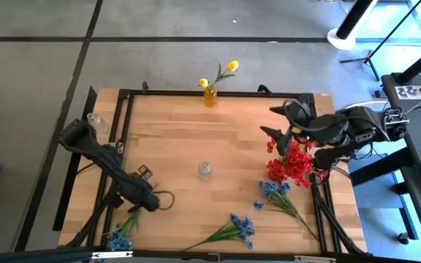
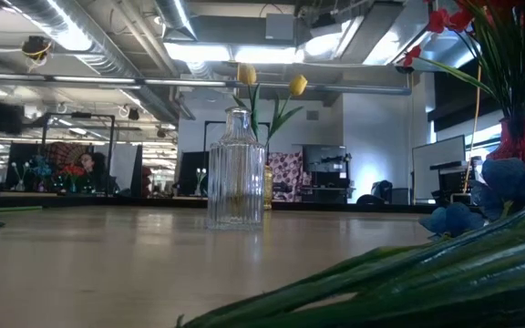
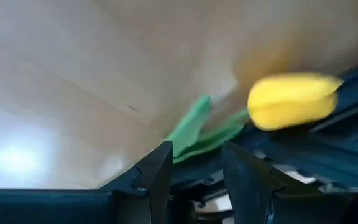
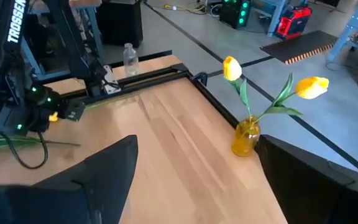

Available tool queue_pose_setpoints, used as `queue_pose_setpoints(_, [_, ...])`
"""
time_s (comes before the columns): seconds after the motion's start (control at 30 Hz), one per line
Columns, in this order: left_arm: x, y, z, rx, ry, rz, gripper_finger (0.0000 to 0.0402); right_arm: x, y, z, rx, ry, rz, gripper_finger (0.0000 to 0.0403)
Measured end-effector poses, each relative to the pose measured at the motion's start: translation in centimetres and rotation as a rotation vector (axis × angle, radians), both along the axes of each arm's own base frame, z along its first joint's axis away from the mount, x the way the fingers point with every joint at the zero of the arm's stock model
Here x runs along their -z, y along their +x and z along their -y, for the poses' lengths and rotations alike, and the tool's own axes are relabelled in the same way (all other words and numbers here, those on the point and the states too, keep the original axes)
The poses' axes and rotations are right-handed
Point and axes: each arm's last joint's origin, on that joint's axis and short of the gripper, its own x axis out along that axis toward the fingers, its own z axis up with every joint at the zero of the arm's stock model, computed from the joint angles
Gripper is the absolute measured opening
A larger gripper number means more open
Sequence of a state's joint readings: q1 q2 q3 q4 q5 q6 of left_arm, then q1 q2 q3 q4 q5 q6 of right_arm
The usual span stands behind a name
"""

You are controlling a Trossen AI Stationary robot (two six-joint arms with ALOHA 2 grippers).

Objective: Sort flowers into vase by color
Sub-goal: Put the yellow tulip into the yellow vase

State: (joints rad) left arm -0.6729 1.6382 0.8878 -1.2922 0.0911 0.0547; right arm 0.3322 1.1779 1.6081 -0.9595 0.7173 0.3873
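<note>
- Nearest the front edge of the pale wooden table (image 1: 181, 139), three frilly blue flower sprigs (image 1: 240, 228) lay loose. One sat just beside the left gripper (image 1: 152, 201), so a low sweep of that arm could have dragged it off the edge.
- The left gripper hung low over the front-left of the table, with a yellow tulip-like bud (image 3: 291, 99) and its green leaf just ahead of it. Its jaws were not yet clamped on the stem. If the hold turned out light, the thin stem might have slipped or turned on the way up.
- The clear ribbed glass vase (image 1: 205, 170) stood empty at mid-table, narrow-necked and light. A carry passing low could have tipped it.
- On the right, the right gripper (image 1: 272, 120) hovered with its jaws wide apart and empty, just beside the clustered red flowers in the red vase (image 1: 291, 164). A careless move could have snagged those sprigs.
- At the far edge, the small amber-yellow vase (image 1: 210, 96) already held two yellow tulips. A third stem would have had to enter a crowded neck — a misaim might have knocked the vase off the back.
</note>
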Motion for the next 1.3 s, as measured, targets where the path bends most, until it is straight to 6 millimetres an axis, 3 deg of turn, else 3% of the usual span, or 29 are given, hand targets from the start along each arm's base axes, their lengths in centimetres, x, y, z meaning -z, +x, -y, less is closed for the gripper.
queue_pose_setpoints(0.17, [1.9, -1.8, -0.5, 0.031, 0.053, -0.020, 0.0134, 0.4, 0.3, -0.4, 0.056, 0.007, -0.002, 0.0331])
queue_pose_setpoints(0.47, [2.7, -1.5, 1.0, 0.097, -0.043, 0.124, 0.0128, 1.0, 1.5, -0.4, 0.136, 0.003, 0.000, 0.0331])
queue_pose_setpoints(0.57, [3.1, -2.1, 1.2, 0.109, -0.069, 0.111, 0.0106, 1.0, 1.5, -0.4, 0.141, 0.025, 0.010, 0.0331])
queue_pose_setpoints(0.8, [2.8, -2.2, 1.8, 0.171, -0.060, 0.139, 0.0007, 1.0, 1.6, -0.4, 0.154, 0.041, 0.021, 0.0331])
queue_pose_setpoints(1.07, [-1.5, 0.9, 0.7, 0.105, 0.003, 0.334, 0.0001, 1.0, 1.6, -0.4, 0.161, 0.035, 0.022, 0.0331])
queue_pose_setpoints(1.3, [-5.6, 5.0, -4.5, -0.271, 0.017, 0.567, 0.0000, 1.0, 1.6, -0.4, 0.161, 0.035, 0.022, 0.0331])
